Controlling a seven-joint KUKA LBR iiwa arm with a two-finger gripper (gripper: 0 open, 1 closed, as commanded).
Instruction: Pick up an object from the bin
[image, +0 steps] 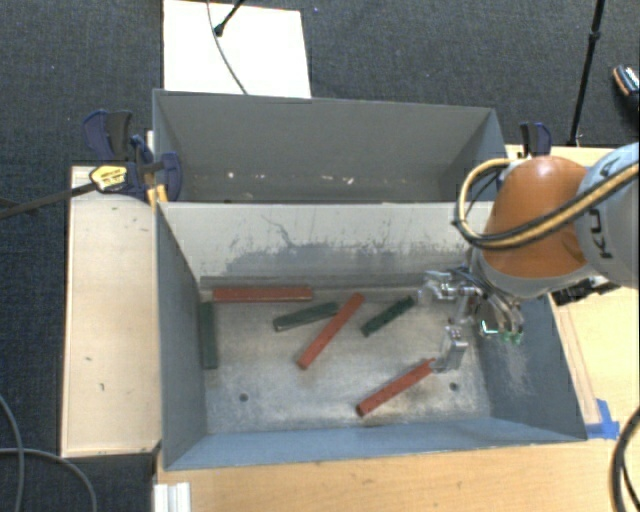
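One red stick (tip near hand)

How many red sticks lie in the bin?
3 red sticks: one along the back wall, one slanted in the middle, one front right. The arm may hide more.

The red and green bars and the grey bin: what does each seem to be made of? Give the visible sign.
The flat red bars and dark green bars: matte, evenly coloured, straight-edged; perhaps painted wood or plastic, the look leaves it open. The grey bin: probably sheet metal, dull, with pale scuffs on its back wall.
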